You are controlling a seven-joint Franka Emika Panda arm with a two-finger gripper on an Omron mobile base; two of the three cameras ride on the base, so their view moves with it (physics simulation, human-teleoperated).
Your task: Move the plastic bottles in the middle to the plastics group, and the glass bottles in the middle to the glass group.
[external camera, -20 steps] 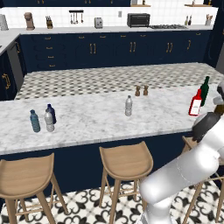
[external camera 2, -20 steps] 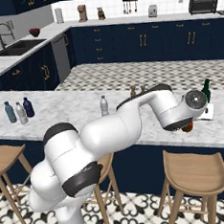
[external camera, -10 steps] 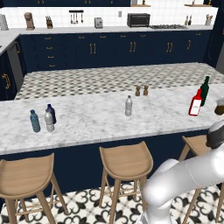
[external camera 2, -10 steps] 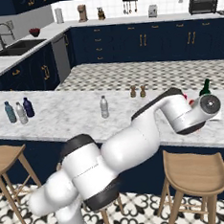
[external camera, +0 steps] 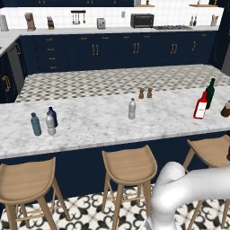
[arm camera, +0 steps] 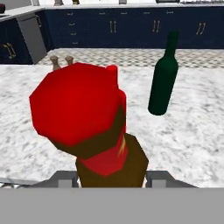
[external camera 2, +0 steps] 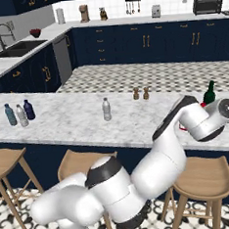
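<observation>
My gripper [arm camera: 111, 177] is shut on the amber-brown glass bottle [arm camera: 111, 164], whose red top fills the near part of the hand view. Seen from the left base, this bottle [external camera: 226, 108] is at the counter's far right, just right of the glass group: the red white-labelled bottle [external camera: 201, 106] and the dark green bottle [external camera: 210, 93]. One clear plastic bottle [external camera: 132, 108] stands mid-counter. Another clear one [external camera: 50, 124] stands with the plastics group, between the teal bottle [external camera: 35, 124] and the navy bottle [external camera: 52, 116].
Two small brown shakers [external camera: 145, 93] stand behind the middle bottle. Three wooden stools [external camera: 129, 166] line the counter's near side. The green bottle [arm camera: 164, 83] stands close ahead on the right in the hand view. The marble counter [external camera: 90, 121] has wide bare stretches.
The arm has swung further right and lower, and the amber bottle has shifted slightly right with it. The other bottles have not moved.
</observation>
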